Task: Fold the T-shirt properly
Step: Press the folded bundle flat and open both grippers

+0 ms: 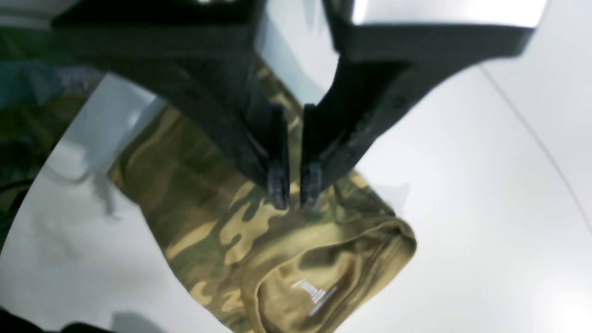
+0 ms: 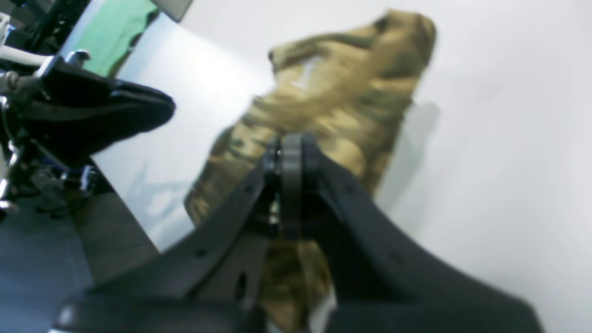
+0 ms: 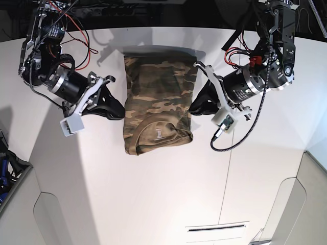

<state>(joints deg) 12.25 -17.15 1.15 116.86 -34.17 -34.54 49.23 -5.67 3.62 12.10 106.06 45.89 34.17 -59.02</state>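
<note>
**Both arms at the side edges of a narrowed T-shirt**

The T-shirt (image 3: 157,104) lies on the white counter (image 3: 153,194) as a narrow upright panel, sleeves apparently already turned in, collar end with its printed label toward the near edge. The left gripper (image 1: 293,196) stands at the shirt's edge with its jaws nearly together, a thin gap between the tips; no cloth lies in that gap. The right gripper (image 2: 291,148) shows jaws pressed together over the opposite edge; that view is too blurred to say if fabric is pinched.

Judged from this layout, the step in hand is the lengthwise fold. To do it well, each arm should pinch all layers at matching heights, lift only enough to clear the counter, and carry both sides evenly so the edges meet square and the tucked sleeves do not slip out.
</note>
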